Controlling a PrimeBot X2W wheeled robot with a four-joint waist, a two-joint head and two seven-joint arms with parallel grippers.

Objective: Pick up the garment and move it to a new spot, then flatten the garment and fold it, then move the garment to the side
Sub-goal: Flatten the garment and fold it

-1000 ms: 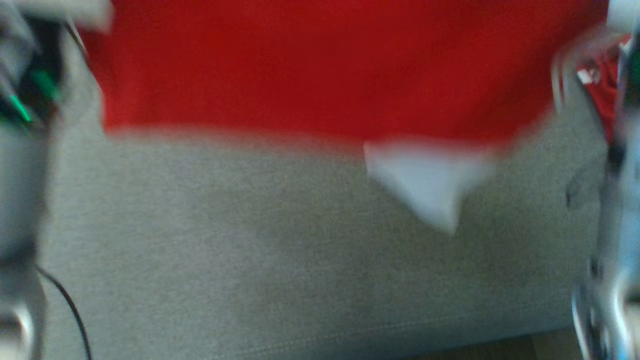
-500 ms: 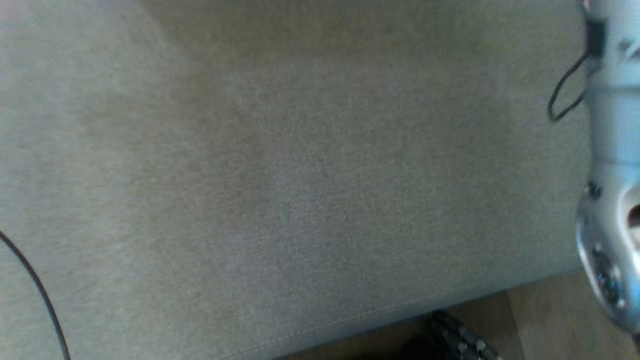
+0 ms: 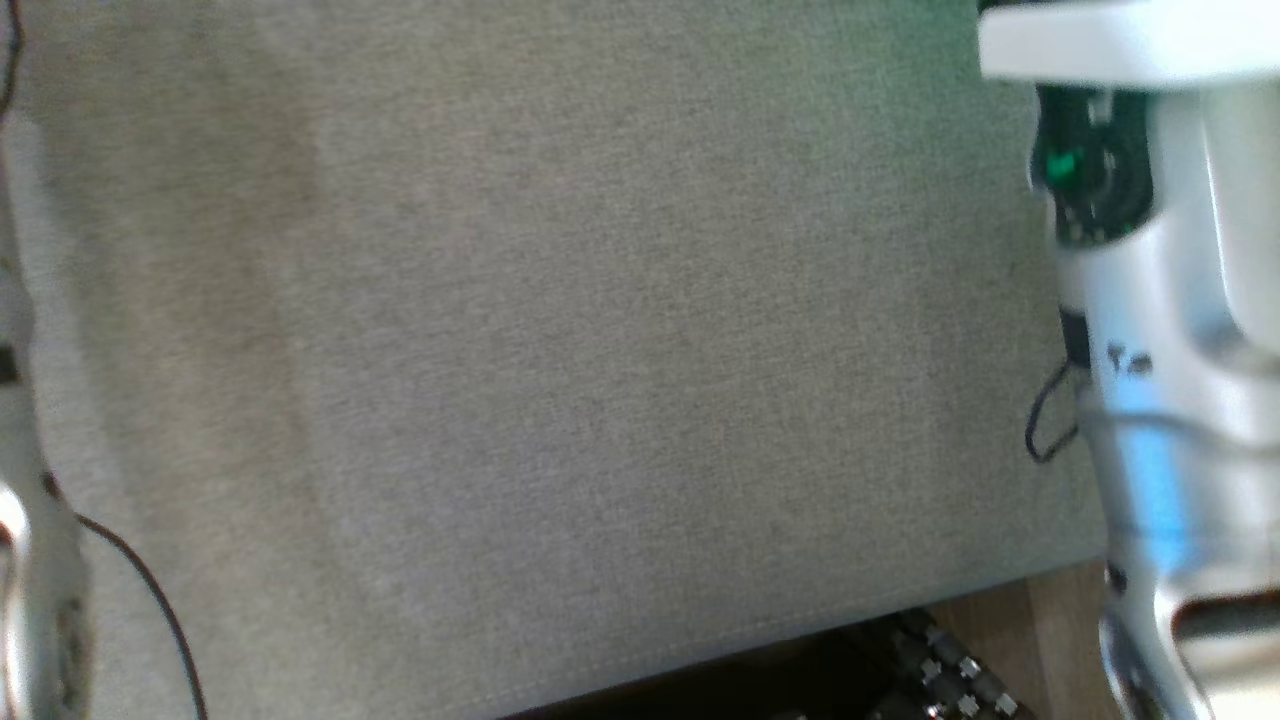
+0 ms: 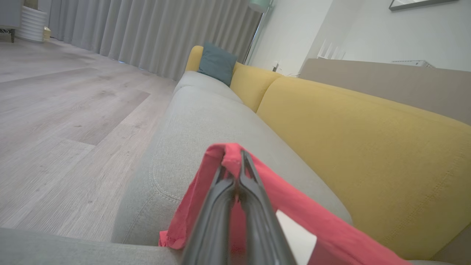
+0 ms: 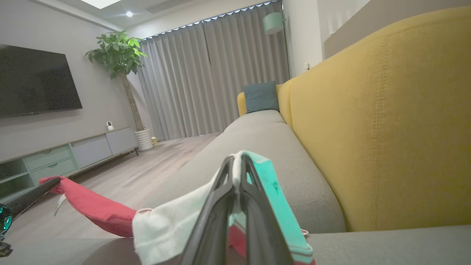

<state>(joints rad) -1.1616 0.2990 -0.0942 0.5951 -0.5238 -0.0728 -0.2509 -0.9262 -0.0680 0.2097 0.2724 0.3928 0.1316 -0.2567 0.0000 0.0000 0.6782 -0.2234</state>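
Head view, seat: a grey woven sofa seat point(image 3: 600, 350) is spread across the middle, with its seamed front edge at 6 o'clock.
Head view, arms: a pale right forearm point(image 3: 1170, 400) is seen at 3 o'clock and a pale left forearm point(image 3: 25, 560) at 8 o'clock, with a thin black cable point(image 3: 150, 600) beside it.
Head view, writing: a dark mark on the right forearm is too blurred to be read.
Head view, floor: a wooden floor point(image 3: 1060, 620) is seen at 5 o'clock.
Left wrist view, hand: the left gripper point(image 4: 234, 165) is pressed together on a bunched corner of the red fabric garment point(image 4: 294, 213).
Left wrist view, garment: it is draped towards 5 o'clock, over the seat, with a white patch point(image 4: 296, 235) on it.
Left wrist view, surroundings: a yellow backrest point(image 4: 368, 147) is at 3 o'clock, a teal cushion point(image 4: 217, 62) at 12 and grey curtains point(image 4: 147, 33) at 11.
Left wrist view, container: a white ribbed pot point(image 4: 31, 24) is at 10 o'clock, with its contents cropped off.
Right wrist view, hand: the right gripper point(image 5: 237, 165) is clamped on the garment's white and teal edge.
Right wrist view, writing: a small mark on the teal band cannot be read.
Right wrist view, span: the garment is stretched from 6 to 8 o'clock, where its red corner is held by the left gripper.
Right wrist view, container: a leafy green plant point(image 5: 117, 55) is held in the pot at 10 o'clock.
Right wrist view, further: a black television point(image 5: 36, 81) is above a low grey cabinet point(image 5: 73, 154).
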